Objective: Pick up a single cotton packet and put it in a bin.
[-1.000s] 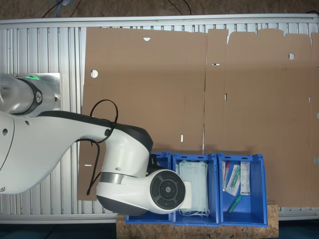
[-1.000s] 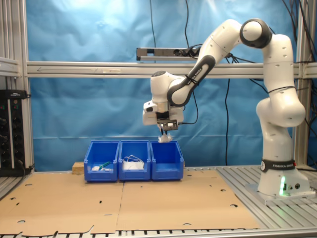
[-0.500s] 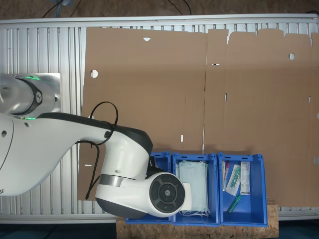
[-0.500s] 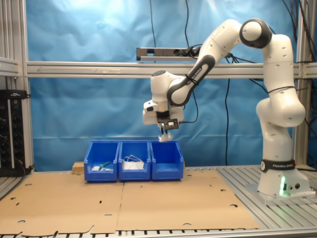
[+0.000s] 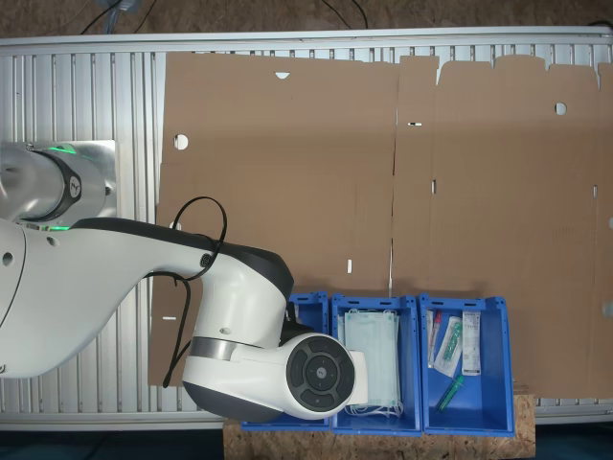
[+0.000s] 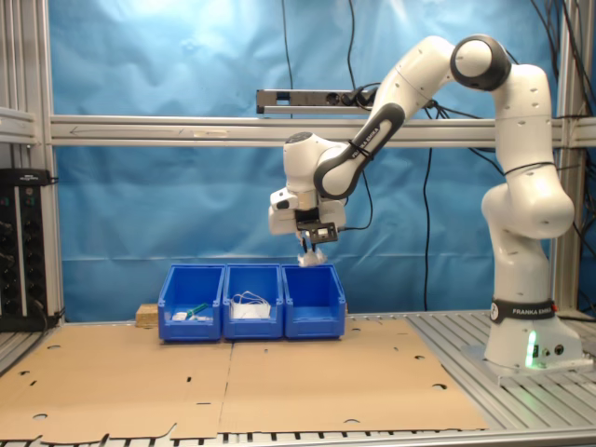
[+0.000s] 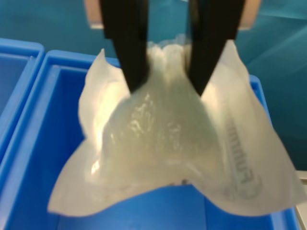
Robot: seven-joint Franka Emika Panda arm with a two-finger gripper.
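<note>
Hanging up in the air over the row of bins, the gripper (image 6: pixel 312 248) is pinching the cotton packet (image 6: pixel 314 258), and in the second exterior view the packet is dangling just above the bin (image 6: pixel 314 304) at the second exterior view's right end of the row, not touching it. Going left to right in the second exterior view: the bin with the narrow packets (image 6: pixel 192 303) is sitting first, the masks bin (image 6: pixel 253 302) is sitting in the middle, then comes the bin under the packet, and the arm's white base (image 6: pixel 523 345) is standing well apart on the metal table (image 6: pixel 549 396), out at about 3 o'clock from the bins. Brown cardboard (image 6: pixel 242 382) is lying flat in front of everything.

In the wrist view the two black fingers (image 7: pixel 125 43) are squeezing the top of the cotton packet (image 7: pixel 168 143), so the jaws are clamped on it with the crumpled wrapper bunching between them. The packet is hanging over the open blue bin (image 7: pixel 43 158), with the bin's inside showing underneath.

In the first exterior view the arm (image 5: pixel 192 316) is covering most of the bin (image 5: pixel 308 305), the pale green masks (image 5: pixel 372 359) are lying in the middle bin, and the narrow packets (image 5: pixel 455 345) are sitting at the first exterior view's right end.
</note>
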